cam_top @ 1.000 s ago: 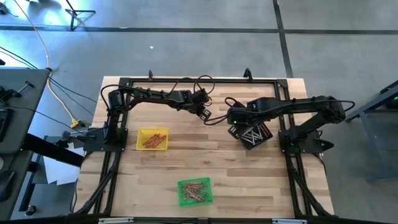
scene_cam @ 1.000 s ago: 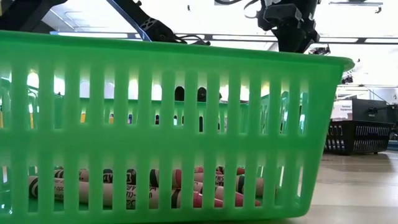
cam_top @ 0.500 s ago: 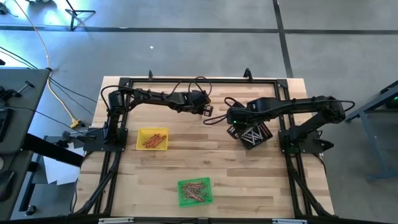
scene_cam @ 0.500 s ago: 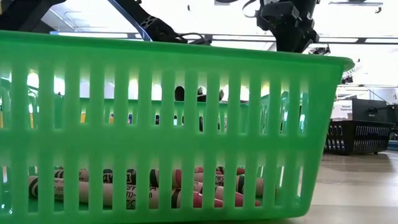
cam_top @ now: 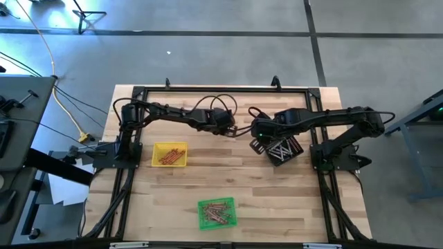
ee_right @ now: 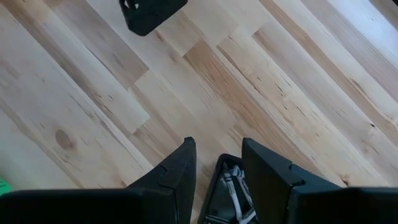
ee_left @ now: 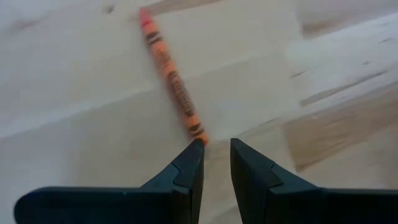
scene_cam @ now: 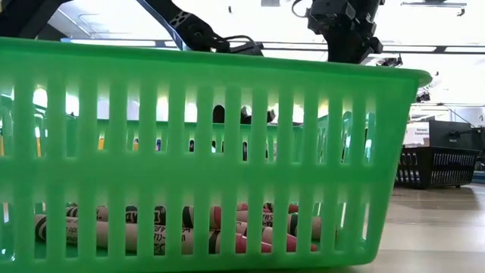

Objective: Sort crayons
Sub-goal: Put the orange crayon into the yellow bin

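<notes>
An orange crayon [ee_left: 169, 81] lies flat on the bare wood just beyond my left gripper [ee_left: 216, 144], which hangs low over the table's far middle [cam_top: 231, 128]. Its fingers stand a narrow gap apart with nothing between them. The crayon's nearer end [ee_left: 198, 135] lies by one fingertip; whether they touch, I cannot tell. My right gripper [ee_right: 216, 149] is open and empty over the left corner of the black tray [cam_top: 280, 149], which holds pale crayons. The yellow tray [cam_top: 169, 153] and the green tray [cam_top: 217, 212] hold more crayons [scene_cam: 189, 235].
The two grippers are close together at the table's far middle; part of the left one shows in the right wrist view [ee_right: 149, 12]. The green tray [scene_cam: 227, 114] stands near the front edge. Black frame rails [cam_top: 221, 88] run around the table.
My left gripper has turned and shifted a little toward the table's near side. My right gripper has shifted slightly toward the left. The trays have stayed where they were.
</notes>
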You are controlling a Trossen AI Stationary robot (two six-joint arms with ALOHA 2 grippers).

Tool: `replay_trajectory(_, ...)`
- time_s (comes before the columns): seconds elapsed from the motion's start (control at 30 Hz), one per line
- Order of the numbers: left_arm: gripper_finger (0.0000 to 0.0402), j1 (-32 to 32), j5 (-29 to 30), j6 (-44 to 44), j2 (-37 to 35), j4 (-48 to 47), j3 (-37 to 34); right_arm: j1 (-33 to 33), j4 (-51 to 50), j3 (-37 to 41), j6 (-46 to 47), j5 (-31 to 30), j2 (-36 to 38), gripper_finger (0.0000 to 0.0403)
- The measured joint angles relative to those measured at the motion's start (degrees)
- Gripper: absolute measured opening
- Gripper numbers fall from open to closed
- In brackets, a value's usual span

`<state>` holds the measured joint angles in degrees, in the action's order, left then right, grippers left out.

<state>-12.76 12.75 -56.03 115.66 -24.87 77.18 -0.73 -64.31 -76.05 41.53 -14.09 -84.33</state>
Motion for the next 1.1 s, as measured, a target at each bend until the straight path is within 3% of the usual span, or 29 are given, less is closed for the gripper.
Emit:
replay_trajectory(0.3,0.0065,0.9,0.3,-3.1,-0.2,-1.7,0.0,0.0,1.6,0.0,0.0,0.0,0.0,0.0124)
replay_trajectory(0.47,0.0068,1.2,-1.4,-1.9,-0.3,2.6,0.0,0.0,2.6,0.0,0.0,0.0,0.0,0.0124)
replay_trajectory(0.8,0.0155,0.5,0.0,0.6,-0.3,2.0,0.0,0.0,2.7,0.0,0.0,0.0,0.0,0.0124)
replay_trajectory(1.1,0.0128,-2.0,1.6,2.4,-0.3,2.0,0.0,0.0,2.7,0.0,0.0,0.0,0.0,0.0124)
